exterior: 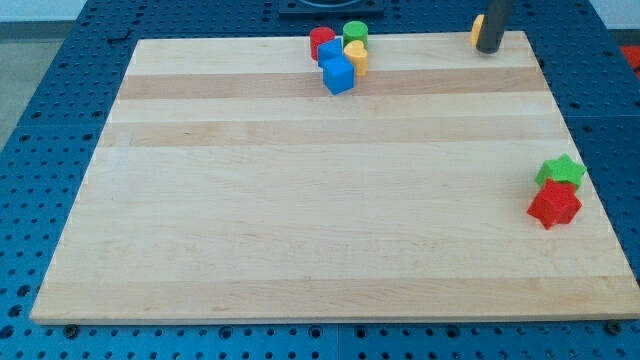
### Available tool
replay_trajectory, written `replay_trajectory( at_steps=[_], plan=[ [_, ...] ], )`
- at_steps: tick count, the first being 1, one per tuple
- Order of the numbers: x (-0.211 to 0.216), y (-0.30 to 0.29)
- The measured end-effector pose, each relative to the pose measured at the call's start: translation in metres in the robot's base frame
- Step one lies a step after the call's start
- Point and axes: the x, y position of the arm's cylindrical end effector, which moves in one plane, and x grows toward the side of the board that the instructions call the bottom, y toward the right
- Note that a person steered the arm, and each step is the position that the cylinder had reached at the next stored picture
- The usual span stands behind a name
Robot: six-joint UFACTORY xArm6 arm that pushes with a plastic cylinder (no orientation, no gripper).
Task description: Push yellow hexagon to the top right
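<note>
A small yellow-orange block (477, 30), shape hard to make out, sits at the board's top right edge. It is mostly hidden behind my dark rod. My tip (490, 49) rests on the board touching or just right of this block. A second yellow block (357, 57) sits in a cluster at the view's top centre; its shape is also unclear.
The top-centre cluster holds a red block (321, 41), a green cylinder (355, 33) and a blue cube (338, 75), with another blue block (329, 52) behind it. A green star (560, 171) and a red star (554, 205) touch near the wooden board's (300, 200) right edge.
</note>
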Motion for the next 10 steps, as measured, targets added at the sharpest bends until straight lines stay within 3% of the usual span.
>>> replay_trajectory(
  at_steps=[3, 5, 7, 10],
  plan=[
    [0.013, -0.062],
    [-0.036, -0.048],
    [-0.037, -0.035],
    [-0.037, 0.03]
  ],
)
